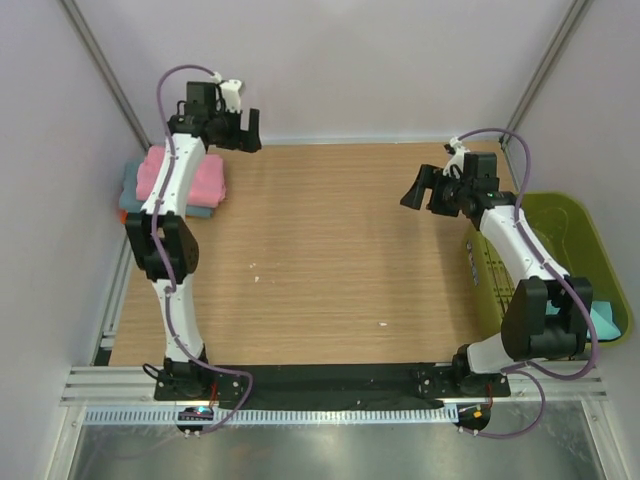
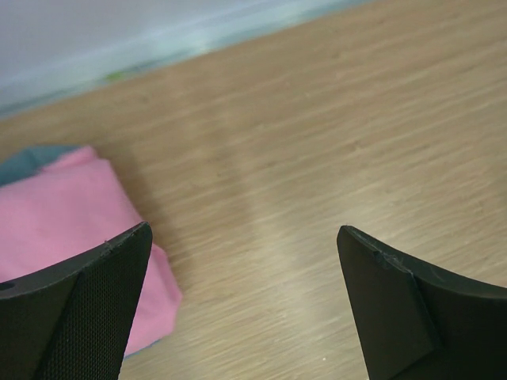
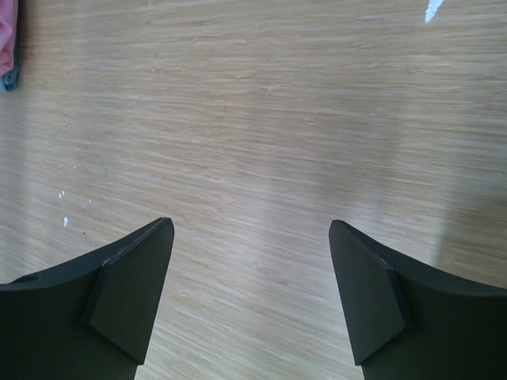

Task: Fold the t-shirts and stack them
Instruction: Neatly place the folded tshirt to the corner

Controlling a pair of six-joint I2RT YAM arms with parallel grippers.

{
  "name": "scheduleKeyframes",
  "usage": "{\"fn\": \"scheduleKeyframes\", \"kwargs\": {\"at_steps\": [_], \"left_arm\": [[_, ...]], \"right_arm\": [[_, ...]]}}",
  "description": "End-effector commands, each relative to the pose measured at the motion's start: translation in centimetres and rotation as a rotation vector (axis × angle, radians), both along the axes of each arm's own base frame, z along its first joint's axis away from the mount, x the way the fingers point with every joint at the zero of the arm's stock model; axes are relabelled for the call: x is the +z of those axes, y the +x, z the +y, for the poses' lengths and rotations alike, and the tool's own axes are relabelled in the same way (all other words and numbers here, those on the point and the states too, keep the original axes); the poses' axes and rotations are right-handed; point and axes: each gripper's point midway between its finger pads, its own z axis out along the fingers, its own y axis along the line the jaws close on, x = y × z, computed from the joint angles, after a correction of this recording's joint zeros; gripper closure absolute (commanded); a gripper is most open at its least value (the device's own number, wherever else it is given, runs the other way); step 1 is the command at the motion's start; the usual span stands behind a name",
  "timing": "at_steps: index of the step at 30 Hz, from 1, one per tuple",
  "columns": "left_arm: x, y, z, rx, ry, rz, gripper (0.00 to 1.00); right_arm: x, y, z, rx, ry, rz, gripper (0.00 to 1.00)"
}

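1. The wooden table (image 1: 320, 260) fills the workspace. Most of its surface shows bare wood grain with a few pale specks.
2. The left arm (image 1: 170, 250) reaches from its base at the near edge to the far left corner. The right arm (image 1: 520, 250) bends up along the right side and points toward the table's middle.
3. An olive-green plastic basket (image 1: 570, 215) stands at the right edge of the table, partly behind the right arm. A pale teal cloth (image 1: 608, 322) lies in its near end.
4. The folded t-shirts sit in a stack at the far left of the table, partly hidden by the left arm. The bright pink t-shirt (image 1: 205, 180) is on top, and grey-blue and teal layers (image 1: 130, 185) show beneath it at the edges.
5. The left gripper (image 1: 238, 135) hangs above the table just right of the stack. Its jaws are spread wide with nothing between them. In the wrist view the pink shirt lies beside the left finger (image 2: 79, 309).
6. The right gripper (image 1: 425, 190) is raised over bare wood, well apart from the stack. It is released and holds nothing.
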Motion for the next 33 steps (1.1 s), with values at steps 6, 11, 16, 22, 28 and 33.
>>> {"fn": "scheduleKeyframes", "kwargs": {"at_steps": [6,11,16,22,28,33], "left_arm": [[-10.0,1.6,-1.8,-0.043,-0.061,0.211,0.0],[-14.9,2.4,-0.7,0.001,0.051,0.26,0.0],[-18.0,2.5,1.3,0.071,0.2,0.294,0.0],[-20.2,1.6,3.1,0.124,0.305,0.352,0.0],[-21.0,1.0,4.1,0.15,0.362,0.375,0.0],[-20.4,1.3,7.7,0.291,0.524,0.357,0.0]], "right_arm": [[2.3,0.0,-5.1,-0.174,0.029,-0.067,0.14],[1.6,-1.3,-7.4,-0.255,0.052,-0.043,0.14],[1.4,-2.0,-8.4,-0.29,0.068,-0.04,0.14],[1.6,-1.8,-9.1,-0.313,0.081,-0.045,0.14],[1.9,-1.1,-9.1,-0.313,0.097,-0.054,0.14],[2.1,-0.7,-9.1,-0.312,0.105,-0.058,0.14]]}}
